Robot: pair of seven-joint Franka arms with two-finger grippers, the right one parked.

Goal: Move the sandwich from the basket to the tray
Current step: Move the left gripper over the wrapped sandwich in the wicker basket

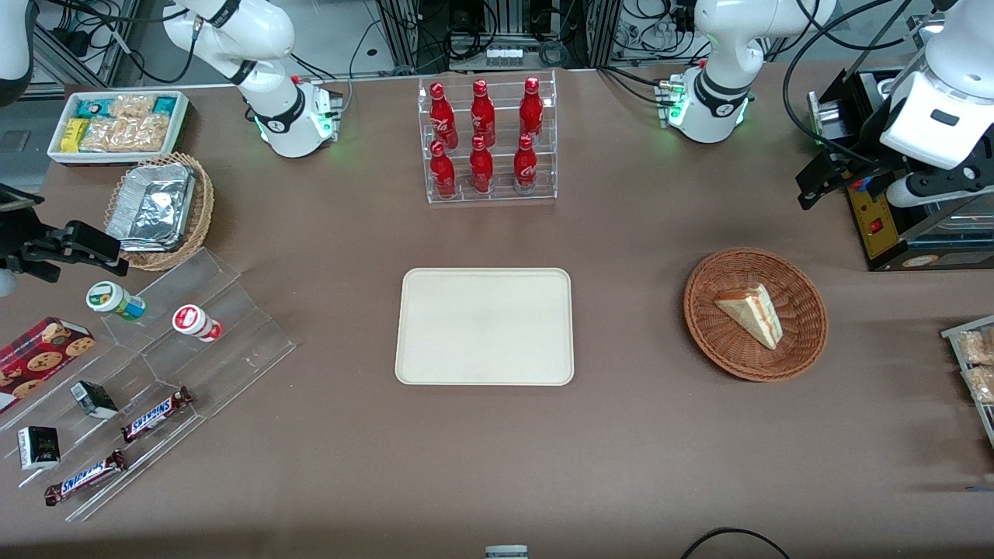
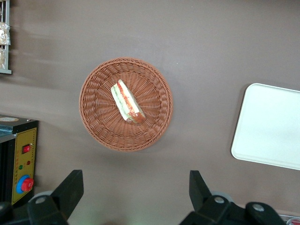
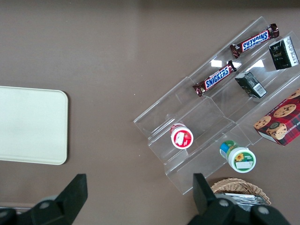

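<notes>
The sandwich [image 1: 752,312] [image 2: 126,103], a pale bread wedge with red and green filling, lies in the round reddish-brown basket [image 1: 800,310] [image 2: 98,117]. The cream tray [image 1: 485,326] [image 2: 272,126] [image 3: 28,124] lies flat and bare mid-table, beside the basket toward the parked arm's end. My gripper [image 1: 811,190] [image 2: 135,183] hangs high above the table, farther from the front camera than the basket and toward the working arm's end. It is open, its fingers wide apart with nothing between them.
A black control box with a yellow panel [image 1: 885,225] [image 2: 21,159] stands close to my gripper. A clear rack of red bottles [image 1: 489,140] stands farther back than the tray. Snack packets [image 1: 974,365] lie at the working arm's table edge. A clear stepped stand [image 1: 155,349] holds candy.
</notes>
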